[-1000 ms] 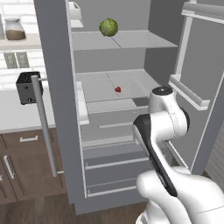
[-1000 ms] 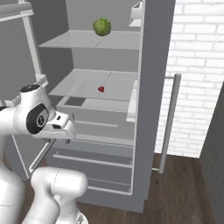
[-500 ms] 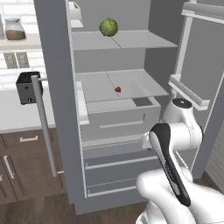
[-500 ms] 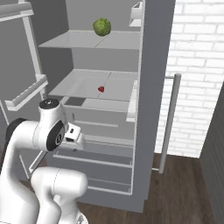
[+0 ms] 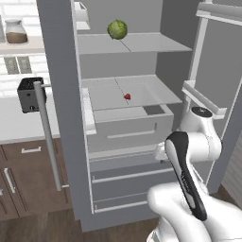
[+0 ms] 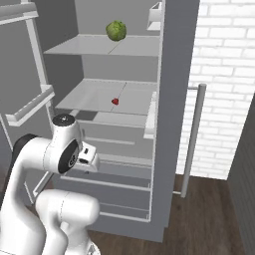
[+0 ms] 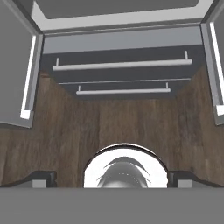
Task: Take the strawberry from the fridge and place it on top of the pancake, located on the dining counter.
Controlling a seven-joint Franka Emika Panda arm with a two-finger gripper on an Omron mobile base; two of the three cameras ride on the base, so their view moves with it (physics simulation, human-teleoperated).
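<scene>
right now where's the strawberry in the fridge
The strawberry lies on the middle shelf of the open fridge, near its centre, one shelf below the green cabbage.

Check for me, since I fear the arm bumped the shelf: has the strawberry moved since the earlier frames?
No. The strawberry sits at the same spot on the middle fridge shelf, below the cabbage, in both base views.

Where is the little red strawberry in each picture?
Left base view: the strawberry lies on the middle fridge shelf, just above picture centre.
Right base view: the strawberry is on that same shelf, left of centre.
Hand view: it looks down at the bottom drawers and wood floor.
Shared landmark: the green cabbage one shelf higher.
</scene>
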